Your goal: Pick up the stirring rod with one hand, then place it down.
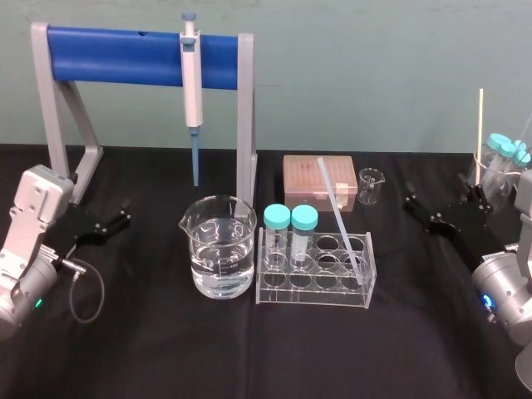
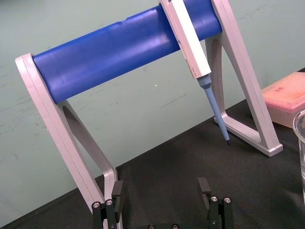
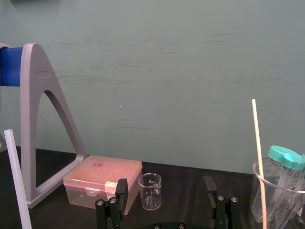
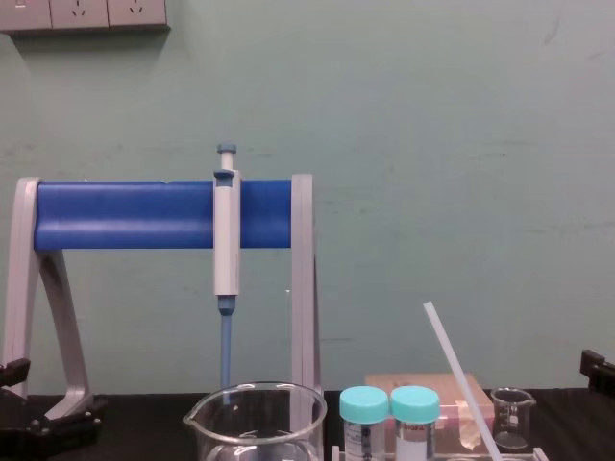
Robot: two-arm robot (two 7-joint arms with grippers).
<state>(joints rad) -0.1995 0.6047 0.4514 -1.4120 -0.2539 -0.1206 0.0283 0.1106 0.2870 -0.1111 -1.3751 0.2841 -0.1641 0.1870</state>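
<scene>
The stirring rod (image 1: pixel 339 212) is a thin translucent white rod that leans in the clear tube rack (image 1: pixel 316 287), its top tilted back toward the pink box. It rises beside the capped tubes (image 4: pixel 461 379) and stands at the edge of the right wrist view (image 3: pixel 14 181). My right gripper (image 1: pixel 445 201) hovers to the right of the rack, apart from the rod, open and empty (image 3: pixel 165 188). My left gripper (image 1: pixel 123 214) rests at the far left by the stand's foot, also open and empty (image 2: pixel 160 191).
A blue-and-white pipette (image 1: pixel 192 79) hangs on the blue-barred stand (image 1: pixel 116 54). A water-filled beaker (image 1: pixel 219 249) sits left of the rack, which holds two teal-capped tubes (image 1: pixel 291 233). Behind are a pink tip box (image 1: pixel 320 183) and a small beaker (image 1: pixel 371 184). A beaker with tubes and a thin stick (image 1: pixel 499 162) stands far right.
</scene>
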